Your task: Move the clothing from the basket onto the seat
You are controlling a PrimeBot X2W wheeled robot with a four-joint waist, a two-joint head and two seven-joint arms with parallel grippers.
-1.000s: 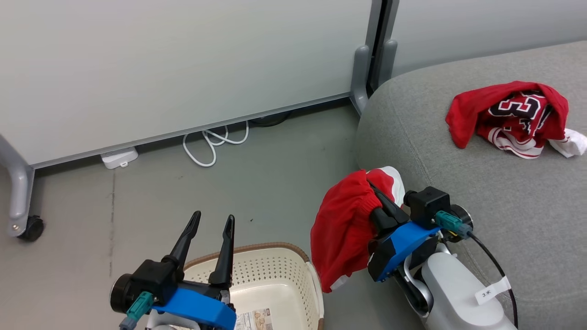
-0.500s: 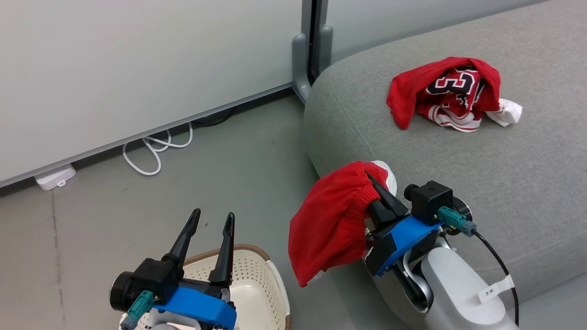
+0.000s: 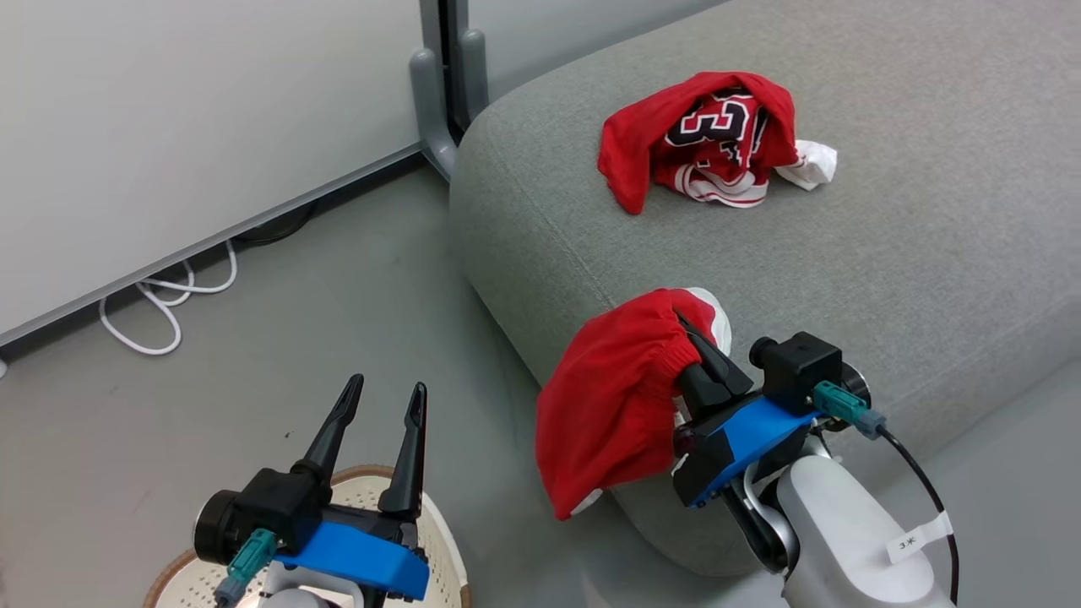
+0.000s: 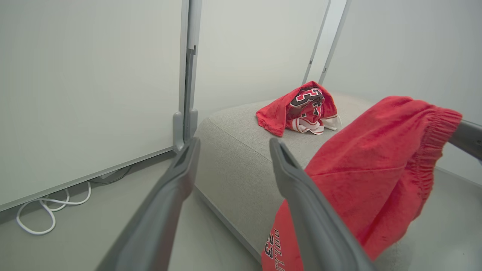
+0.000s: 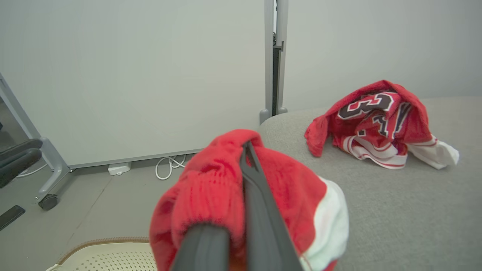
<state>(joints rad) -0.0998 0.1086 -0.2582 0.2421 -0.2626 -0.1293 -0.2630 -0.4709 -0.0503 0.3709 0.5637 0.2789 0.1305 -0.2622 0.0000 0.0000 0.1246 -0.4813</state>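
Observation:
The red shorts hang by their elastic waistband from my right gripper, which is shut on them at the near edge of the grey seat. In the right wrist view the shorts drape over both sides of the right gripper. Further back on the seat, the red jersey lies crumpled, its numerals showing. My left gripper stands open with nothing in it, above the cream basket. The left wrist view shows this gripper pointing at the seat, with the shorts to its right.
A pale partition wall with a grey post stands behind the seat's left corner. A white cable lies looped on the grey floor under the wall. In the right wrist view a partition foot on a castor stands at the far left.
The head view has swung right, so the seat fills more of it and the basket has slid to the lower left. The right gripper still holds the shorts; the left stays open.

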